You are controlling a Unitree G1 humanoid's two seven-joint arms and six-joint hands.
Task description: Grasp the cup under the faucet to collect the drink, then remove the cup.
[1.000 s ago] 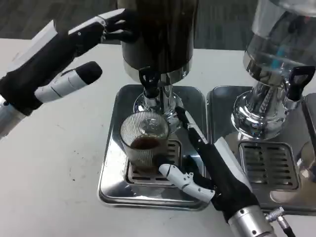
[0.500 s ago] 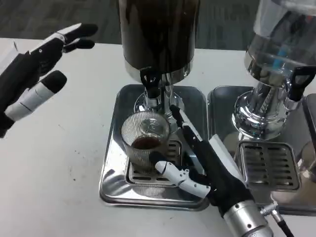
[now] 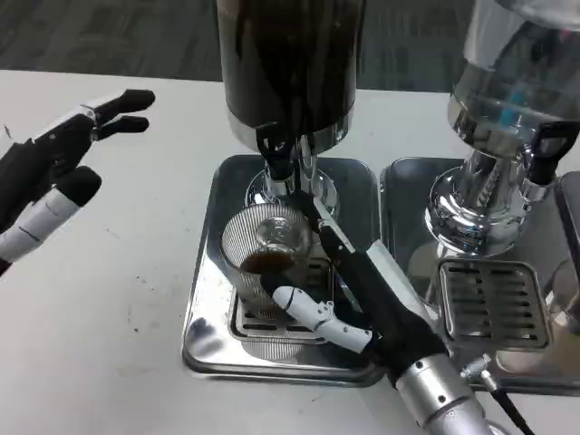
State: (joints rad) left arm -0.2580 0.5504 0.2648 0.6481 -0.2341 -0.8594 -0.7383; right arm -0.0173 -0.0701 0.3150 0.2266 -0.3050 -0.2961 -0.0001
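The ribbed glass cup (image 3: pixel 265 254) stands on the drip grate of the left steel tray (image 3: pixel 207 299), right under the black faucet (image 3: pixel 275 149) of the dark drink dispenser (image 3: pixel 290 63); brown liquid shows in its bottom. The right robot hand (image 3: pixel 349 290) reaches in from five o'clock and surrounds the cup, thumb against its near wall and fingers along its three o'clock side; the grip is not yet closed on the glass, though the far fingers are partly hidden. The left robot hand (image 3: pixel 54 172) hovers above the white table (image 3: pixel 100 344) at nine o'clock of the cup, fingers spread wide, holding nothing. A second, clear dispenser (image 3: pixel 507 118) stands at three o'clock.
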